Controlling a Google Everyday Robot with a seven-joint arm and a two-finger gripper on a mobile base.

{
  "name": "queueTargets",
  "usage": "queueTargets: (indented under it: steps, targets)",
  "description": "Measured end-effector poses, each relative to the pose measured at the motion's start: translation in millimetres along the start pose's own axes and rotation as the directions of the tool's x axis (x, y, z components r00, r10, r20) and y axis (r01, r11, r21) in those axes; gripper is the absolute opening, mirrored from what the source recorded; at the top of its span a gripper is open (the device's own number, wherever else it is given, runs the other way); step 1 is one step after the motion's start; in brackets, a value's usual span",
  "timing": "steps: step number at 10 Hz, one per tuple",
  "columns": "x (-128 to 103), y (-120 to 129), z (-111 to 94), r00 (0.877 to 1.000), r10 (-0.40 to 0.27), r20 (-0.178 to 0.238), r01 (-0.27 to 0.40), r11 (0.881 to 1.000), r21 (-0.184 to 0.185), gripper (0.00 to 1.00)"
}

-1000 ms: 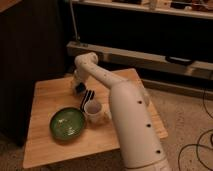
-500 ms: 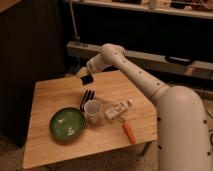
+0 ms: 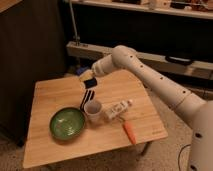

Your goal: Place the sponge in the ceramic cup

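My gripper [image 3: 88,80] hangs above the back middle of the wooden table [image 3: 45,150], shut on the sponge [image 3: 83,73], a small whitish block that sticks out at the gripper's upper left. The ceramic cup [image 3: 93,110], white and round, stands upright on the table below and slightly right of the gripper. The cup's pale inside holds nothing that I can see. A black-and-white striped piece [image 3: 86,98] lies between the gripper and the cup.
A green bowl [image 3: 67,123] sits left of the cup. A flat white bottle [image 3: 118,109] lies to the right of the cup, and an orange carrot [image 3: 129,132] lies near the front right edge. A dark cabinet stands to the left and shelving behind.
The arm swung out of the foreground and now reaches in from the right. The gripper with the sponge has risen.
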Motion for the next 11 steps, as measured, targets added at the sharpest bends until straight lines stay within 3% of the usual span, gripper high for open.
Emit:
queueTargets:
  steps: [2,4,5,8,11]
  targets:
    - [-35,-1,23,1.000,0.012,0.003,-0.012,1.000,-0.012,0.00]
    - [-63,3,33,0.999,0.035,-0.010,-0.036,0.999,-0.032,0.00]
    - [-77,6,33,0.999,0.048,-0.020,-0.049,0.998,-0.046,0.00]
    - [-87,10,18,0.996,0.075,-0.041,-0.078,0.995,-0.069,0.00]
    - [-89,5,19,0.997,0.068,-0.025,-0.070,0.995,-0.065,0.26]
